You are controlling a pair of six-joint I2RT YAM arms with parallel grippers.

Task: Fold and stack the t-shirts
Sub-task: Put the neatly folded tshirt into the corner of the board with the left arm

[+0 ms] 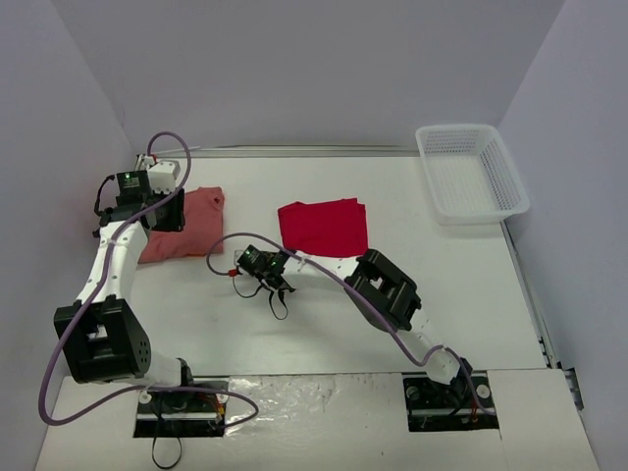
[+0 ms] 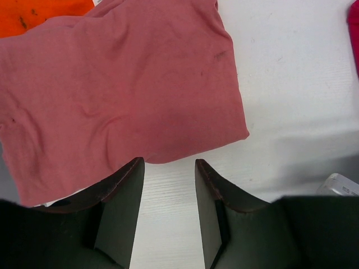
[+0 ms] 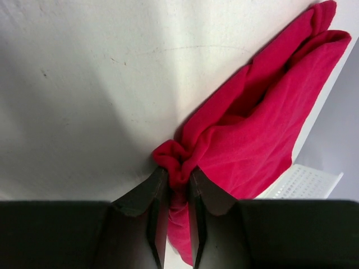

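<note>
The red t-shirt (image 1: pixel 324 228) lies folded into a rough square near the middle of the white table (image 1: pixel 471 294), a little toward 12 o'clock. The right claw (image 1: pixel 279 260) reaches in at the shirt's 7 o'clock corner. From the right wrist camera that claw (image 3: pixel 175 176) is clenched on a bunched fold of the red t-shirt (image 3: pixel 263 123), with the cloth squeezed between the two dark fingers (image 3: pixel 140 196) and the rest of the shirt trailing away toward 1 o'clock. Over at the table's 9 o'clock side sits the salmon pink t-shirt (image 1: pixel 201 211), folded and flat, partly under the left arm. The left claw (image 2: pixel 168 168) hangs just above its near edge, released, jaws apart with only bare table showing between them. Seen from that wrist, the salmon pink t-shirt (image 2: pixel 112 89) fills most of the view, and a patch of the orange t-shirt (image 2: pixel 39 14) shows at its 11 o'clock corner; which of the two lies on top I cannot tell. The white mesh basket (image 1: pixel 471 172) rests at the table's 2 o'clock corner, well apart from the shirts
</note>
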